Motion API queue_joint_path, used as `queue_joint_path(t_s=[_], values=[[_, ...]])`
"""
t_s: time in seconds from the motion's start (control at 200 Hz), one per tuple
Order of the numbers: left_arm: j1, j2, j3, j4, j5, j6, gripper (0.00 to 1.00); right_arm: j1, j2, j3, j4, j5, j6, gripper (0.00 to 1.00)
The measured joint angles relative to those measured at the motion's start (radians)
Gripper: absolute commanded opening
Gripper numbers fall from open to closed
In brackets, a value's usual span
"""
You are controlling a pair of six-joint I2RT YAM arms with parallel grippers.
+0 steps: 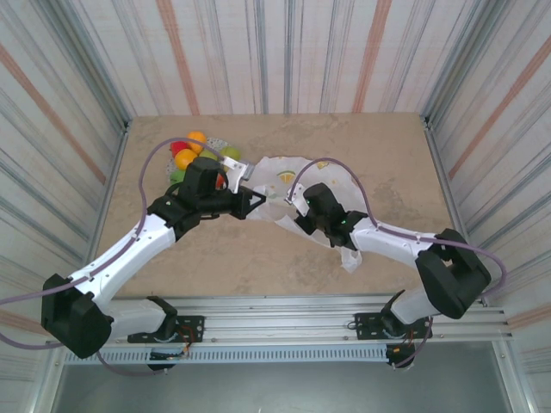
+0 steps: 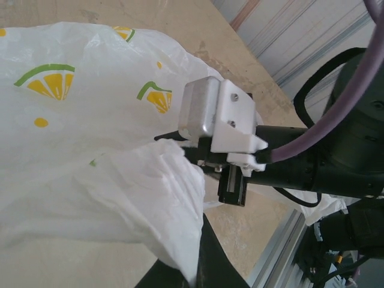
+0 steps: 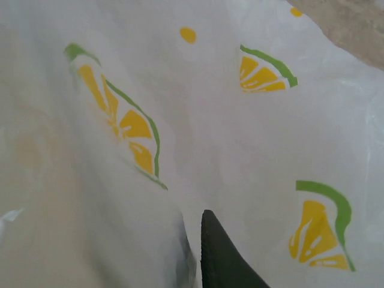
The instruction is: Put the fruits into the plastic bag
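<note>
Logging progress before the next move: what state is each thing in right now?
plastic bag: lying crumpled, gripped from both sides.
fruits: heaped together outside the bag, none held.
left tool: shut on the plastic bag's edge.
right tool: apparently shut on the plastic bag too.

left arm [image 1: 129, 249] white links, black joints | right arm [image 1: 387, 239] same | purple cables [image 2: 327, 133]
</note>
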Motion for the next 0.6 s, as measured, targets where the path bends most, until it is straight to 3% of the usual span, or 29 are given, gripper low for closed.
queue_joint_path(t_s=[0.2,0.411,0.601], values=[[0.002,0.036,0.002,0.004,-0.128,-0.025,0.23,-0.038,-0.058,0.123,-0.207,-0.016,0.087,0.0],[0.006,0.141,0.054,0.008,-0.288,-0.069,0.7,-0.12,-0.122,0.33,-0.423,-0.131,0.334,0.0],[0.002,0.065,0.039,0.003,-0.377,-0.104,0.92,-0.18,-0.072,0.382,-0.546,-0.217,0.475,0.0]])
